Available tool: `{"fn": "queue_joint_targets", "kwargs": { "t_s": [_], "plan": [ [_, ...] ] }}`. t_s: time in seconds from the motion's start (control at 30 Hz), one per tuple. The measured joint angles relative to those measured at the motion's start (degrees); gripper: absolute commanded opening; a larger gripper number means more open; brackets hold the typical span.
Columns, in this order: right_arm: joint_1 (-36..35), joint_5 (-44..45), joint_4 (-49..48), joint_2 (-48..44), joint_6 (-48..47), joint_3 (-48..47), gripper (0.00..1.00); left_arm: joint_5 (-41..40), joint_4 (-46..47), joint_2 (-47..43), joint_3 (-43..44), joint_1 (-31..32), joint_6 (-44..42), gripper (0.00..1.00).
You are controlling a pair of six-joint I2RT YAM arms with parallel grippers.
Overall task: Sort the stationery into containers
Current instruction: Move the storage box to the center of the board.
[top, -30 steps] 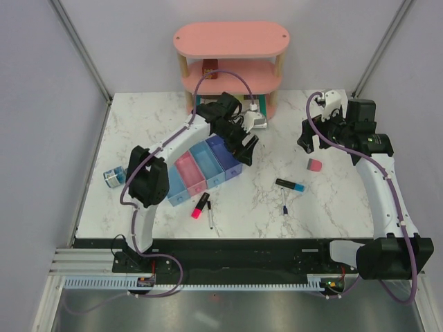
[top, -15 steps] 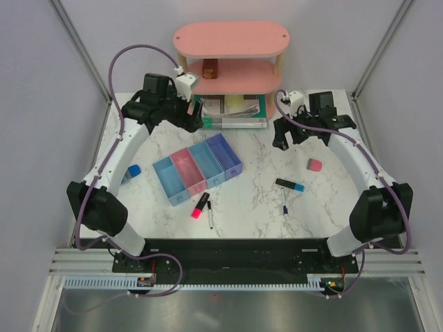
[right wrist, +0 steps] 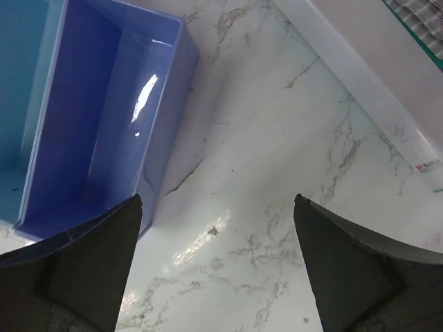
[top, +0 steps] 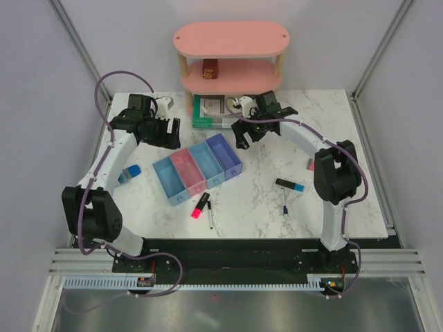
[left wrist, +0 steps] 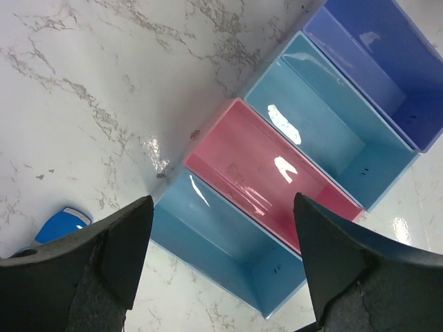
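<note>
The four joined trays [top: 197,168] stand empty at centre left: light blue [left wrist: 228,242], pink [left wrist: 270,180], light blue [left wrist: 325,131], purple-blue [right wrist: 90,117]. My left gripper [top: 169,133] hangs open and empty just behind their left end, fingers [left wrist: 104,256] spread over the first tray. My right gripper [top: 242,135] is open and empty over bare marble beside the purple-blue tray. A pink highlighter [top: 201,205] and a thin pen [top: 210,214] lie in front of the trays. A black-and-blue highlighter [top: 289,185], a second pen [top: 284,203] and a pink eraser [top: 311,164] lie to the right. The blue tape roll [top: 129,173] lies left.
A pink oval shelf [top: 232,52] stands at the back with a brown box [top: 209,69] on its lower level. Green books [top: 210,111] lie under it, their edge also in the right wrist view [right wrist: 415,21]. Grey walls enclose the table.
My left gripper has swung from over the purple-blue tray to the back left of the trays. My right gripper has moved left from the right side to beside the purple-blue tray.
</note>
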State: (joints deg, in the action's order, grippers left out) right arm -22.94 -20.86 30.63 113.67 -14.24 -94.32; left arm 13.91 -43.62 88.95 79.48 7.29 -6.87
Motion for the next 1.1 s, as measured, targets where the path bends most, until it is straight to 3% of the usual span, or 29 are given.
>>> {"fn": "queue_joint_targets", "kwargs": {
  "t_s": [0.53, 1.1],
  "plan": [
    [-4.09, 3.37, -0.46, 7.39, -0.02, -6.6, 0.98, -0.72, -1.55, -2.43, -9.07, -1.2, 0.02, 0.86],
    [-7.43, 6.73, -0.74, 11.5, -0.11, -6.88, 0.98, 0.0, -0.9, -1.31, -10.73, -1.97, 0.52, 0.83]
  ]
}}
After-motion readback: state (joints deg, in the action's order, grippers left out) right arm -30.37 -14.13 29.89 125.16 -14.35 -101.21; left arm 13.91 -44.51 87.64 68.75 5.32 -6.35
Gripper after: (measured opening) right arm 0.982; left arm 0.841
